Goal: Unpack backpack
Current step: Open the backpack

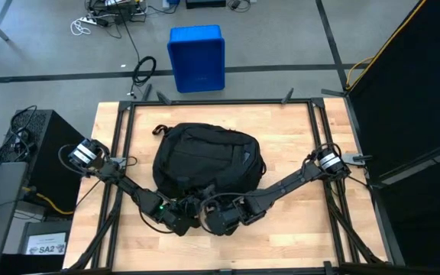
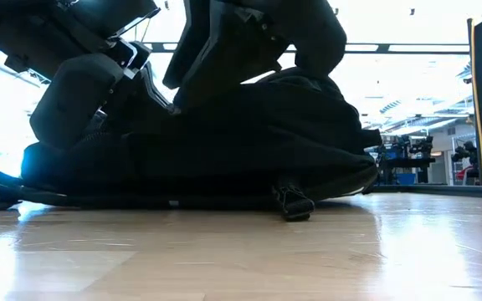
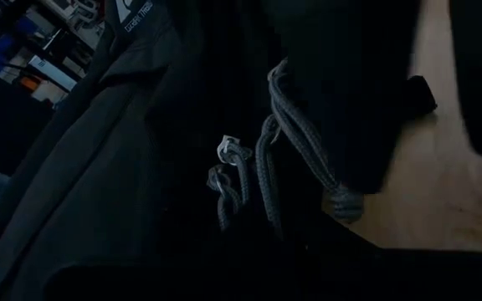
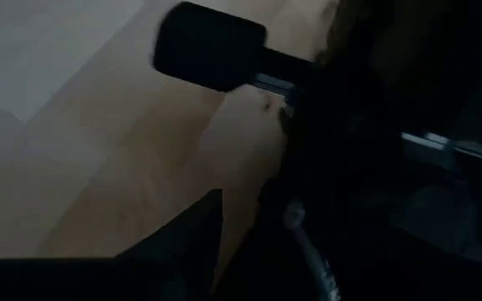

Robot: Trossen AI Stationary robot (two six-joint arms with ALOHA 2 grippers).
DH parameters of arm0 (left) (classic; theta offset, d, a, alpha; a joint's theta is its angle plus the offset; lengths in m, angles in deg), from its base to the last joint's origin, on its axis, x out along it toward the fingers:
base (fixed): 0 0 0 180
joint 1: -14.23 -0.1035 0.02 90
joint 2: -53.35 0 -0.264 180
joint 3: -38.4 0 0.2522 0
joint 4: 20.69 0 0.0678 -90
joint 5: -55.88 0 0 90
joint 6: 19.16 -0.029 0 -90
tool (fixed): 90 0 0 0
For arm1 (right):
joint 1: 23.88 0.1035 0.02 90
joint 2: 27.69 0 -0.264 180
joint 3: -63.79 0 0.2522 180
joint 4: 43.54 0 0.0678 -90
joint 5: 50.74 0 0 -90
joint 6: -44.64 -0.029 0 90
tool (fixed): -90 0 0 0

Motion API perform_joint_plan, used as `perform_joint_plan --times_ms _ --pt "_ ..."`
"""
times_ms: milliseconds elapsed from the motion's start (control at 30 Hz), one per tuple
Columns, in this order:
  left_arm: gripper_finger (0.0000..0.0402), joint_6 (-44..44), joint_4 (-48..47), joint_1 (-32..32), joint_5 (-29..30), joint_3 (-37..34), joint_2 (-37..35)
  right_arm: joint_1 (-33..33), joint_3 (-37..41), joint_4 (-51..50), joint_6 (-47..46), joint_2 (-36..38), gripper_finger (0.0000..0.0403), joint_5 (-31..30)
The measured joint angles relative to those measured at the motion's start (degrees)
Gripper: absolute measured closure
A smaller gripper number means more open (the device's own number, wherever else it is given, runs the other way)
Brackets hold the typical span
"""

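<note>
Nearest the low camera we are looking across bare wooden table point(image 2: 249, 259), and just behind it the backpack point(image 2: 224, 142) is lying flat, filling the middle of the view, with one strap buckle point(image 2: 294, 203) touching the boards.

From above, we are bringing both arms in at the backpack's near edge. Going from the left, the left gripper point(image 1: 180, 219) is sitting at the near edge of the backpack point(image 1: 207, 159), and the right gripper point(image 1: 221, 219) is sitting just beside it, at the middle of the same edge. The backpack is lying directly beyond both claws, toward the far side of the table, with its long axis running left to right across the table. We judge the two arms about equally near, the right one slightly more central.

Through the left wrist camera we are facing grey zipper pull cords point(image 3: 268, 171) and small metal sliders point(image 3: 231, 152) hanging against the black fabric, so we judge that the zipper is what the coming move turns on. We cannot tell whether the left claw is released or clenched, since its fingers are lost against the dark cloth, but the right one is partly open.

The backpack is looking large, black and soft, rounded at one end, closed and still bulging, and lying in the centre of the table.
</note>
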Motion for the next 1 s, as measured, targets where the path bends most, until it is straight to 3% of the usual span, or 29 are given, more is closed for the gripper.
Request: perform_joint_plan --times_ms 167,467,1000 --pt "0.0402 0.09 0.02 0.02 -0.02 0.0 -0.02 -1.62 2.52 4.25 0.6 -0.05 0.023 -0.15" --pt "0.0402 0.14 -0.24 0.02 -0.28 0.0 -0.02 -3.38 5.61 8.58 0.2 0.02 0.0269 1.57" --pt "0.0402 0.33 -0.04 -0.11 -0.74 0.0 -0.05 -2.24 5.92 10.32 1.98 0.03 0.0395 -3.38"
